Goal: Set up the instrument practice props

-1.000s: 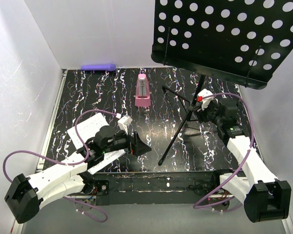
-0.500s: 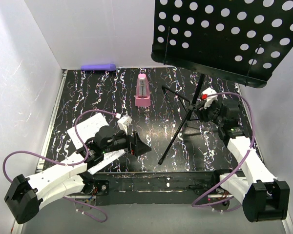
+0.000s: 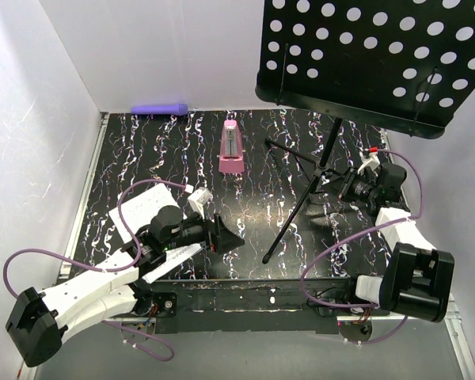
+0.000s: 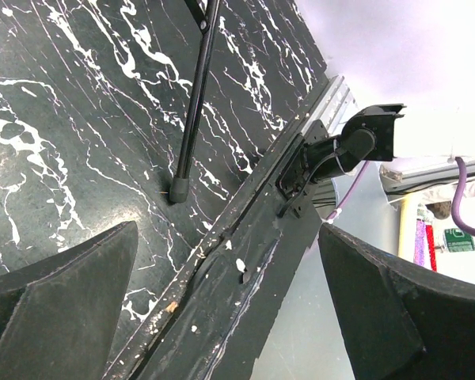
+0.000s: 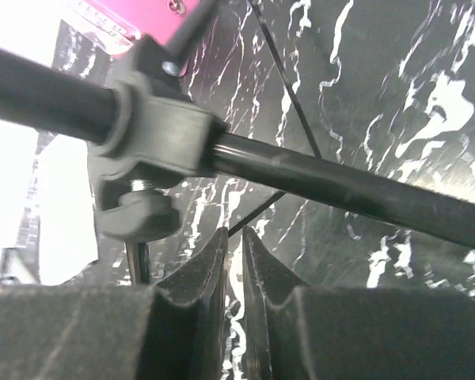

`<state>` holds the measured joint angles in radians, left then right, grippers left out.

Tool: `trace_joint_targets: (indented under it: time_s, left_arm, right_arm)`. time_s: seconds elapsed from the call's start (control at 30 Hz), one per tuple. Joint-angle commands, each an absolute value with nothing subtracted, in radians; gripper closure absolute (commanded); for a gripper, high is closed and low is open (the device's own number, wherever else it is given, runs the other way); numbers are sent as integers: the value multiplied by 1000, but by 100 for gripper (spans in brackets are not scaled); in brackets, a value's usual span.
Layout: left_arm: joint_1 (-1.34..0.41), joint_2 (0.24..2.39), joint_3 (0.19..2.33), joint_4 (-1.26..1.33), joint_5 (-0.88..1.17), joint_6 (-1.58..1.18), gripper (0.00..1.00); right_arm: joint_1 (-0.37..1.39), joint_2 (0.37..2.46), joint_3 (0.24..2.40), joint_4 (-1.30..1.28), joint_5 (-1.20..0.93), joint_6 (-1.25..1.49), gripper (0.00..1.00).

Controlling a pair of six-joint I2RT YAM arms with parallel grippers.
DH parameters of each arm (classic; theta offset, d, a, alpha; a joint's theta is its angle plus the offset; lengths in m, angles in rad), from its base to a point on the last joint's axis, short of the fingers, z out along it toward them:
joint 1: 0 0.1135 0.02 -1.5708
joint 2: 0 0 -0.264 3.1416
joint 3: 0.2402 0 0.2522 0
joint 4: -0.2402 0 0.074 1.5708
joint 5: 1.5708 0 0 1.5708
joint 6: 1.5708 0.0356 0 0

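Rightward goes the music stand (image 3: 364, 63) since a second ago, its perforated panel now nearer the right wall, and the right arm has swung back and out with it.

Judged from this, the step in hand is placing the stand, which rests on its tripod at the right of the desk (image 3: 158, 150). It looks top-heavy, so any further shift should be slow and low on the pole (image 5: 340, 186), with all three feet kept down.

White sheet-music pages (image 3: 138, 207) lie at the near left, partly under the left arm. The pink metronome (image 3: 231, 150) stands upright mid-desk, close to one of the tripod legs, and should be kept clear of them.

The right gripper (image 5: 232, 237) sits just under the pole, its fingers drawn nearly together; whether they pinch a thin brace I cannot tell. The left gripper (image 4: 228, 229) hovers with fingers spread wide and nothing between them, free for the pages.
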<state>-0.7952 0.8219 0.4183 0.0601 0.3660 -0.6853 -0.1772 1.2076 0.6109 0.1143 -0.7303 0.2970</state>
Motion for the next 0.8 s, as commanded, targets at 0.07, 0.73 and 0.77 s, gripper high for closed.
trace_joint_targets:
  time_s: [0.07, 0.73, 0.77]
  left_arm:
    - [-796, 787, 420, 46, 357, -690, 2]
    - [-798, 810, 410, 92, 374, -690, 2]
    - [-796, 807, 408, 94, 374, -690, 2]
  right_arm:
    - [-216, 1298, 600, 299, -890, 592, 82]
    - [-206, 916, 770, -336, -727, -278, 29]
    - [-198, 919, 775, -321, -698, -276, 29]
